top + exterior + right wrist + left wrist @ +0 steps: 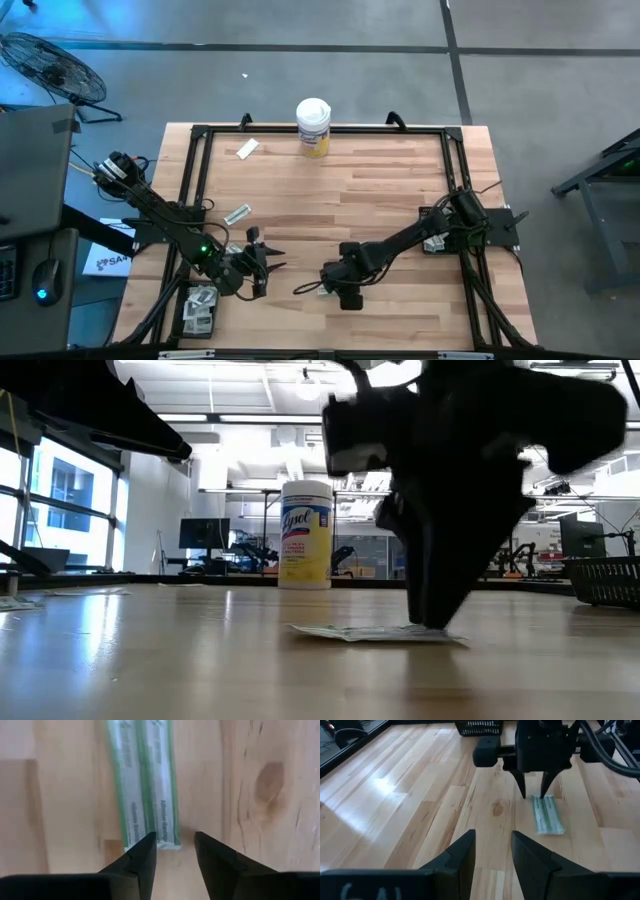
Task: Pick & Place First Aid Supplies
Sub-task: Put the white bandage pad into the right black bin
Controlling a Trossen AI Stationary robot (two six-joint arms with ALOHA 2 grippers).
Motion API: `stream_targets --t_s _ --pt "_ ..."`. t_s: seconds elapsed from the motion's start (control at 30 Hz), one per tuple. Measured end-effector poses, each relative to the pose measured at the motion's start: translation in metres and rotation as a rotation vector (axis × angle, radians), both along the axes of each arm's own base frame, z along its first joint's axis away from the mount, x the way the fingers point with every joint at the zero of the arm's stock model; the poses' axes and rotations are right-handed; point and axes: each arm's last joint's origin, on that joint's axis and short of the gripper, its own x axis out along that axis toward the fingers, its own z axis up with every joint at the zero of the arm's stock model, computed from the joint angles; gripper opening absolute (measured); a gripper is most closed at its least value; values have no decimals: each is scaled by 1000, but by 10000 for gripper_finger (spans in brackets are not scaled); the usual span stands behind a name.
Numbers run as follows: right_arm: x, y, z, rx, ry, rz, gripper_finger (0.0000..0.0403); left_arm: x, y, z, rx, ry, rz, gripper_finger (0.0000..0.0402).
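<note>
Risk: pale-green wrapper pair [145,785] lies flat on table [400,180]; fingertips may skid over it or nudge it aside, since nothing to hook under.
Right gripper [175,851]: jaws parted narrowly, holding nothing, tips just at wrapper's near end.
Left gripper [492,852]: partly open, empty, waiting beyond the wrapper.

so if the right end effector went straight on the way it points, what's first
Probably the pale-green-edged oblong wrapper pair flat on the wooden table; the open right end effector sits at its near end, though depth is unclear.
</note>
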Motion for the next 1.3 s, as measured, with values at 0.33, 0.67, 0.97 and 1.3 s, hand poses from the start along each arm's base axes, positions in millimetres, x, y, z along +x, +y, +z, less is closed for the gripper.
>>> stream_targets --t_s 0.33,0.67,0.97,1.3 --pt "-3 -2 -4 -21 -2 44 96 0 0 0 0 0 0 122" --pt "-2 -2 -5 -53 -19 57 38 0 0 0 0 0 1 122" --pt "3 -1 2 -53 -34 55 63 0 0 0 0 0 1 122" --pt "8 0 5 -39 -74 80 78 0 0 0 -1 0 1 122"
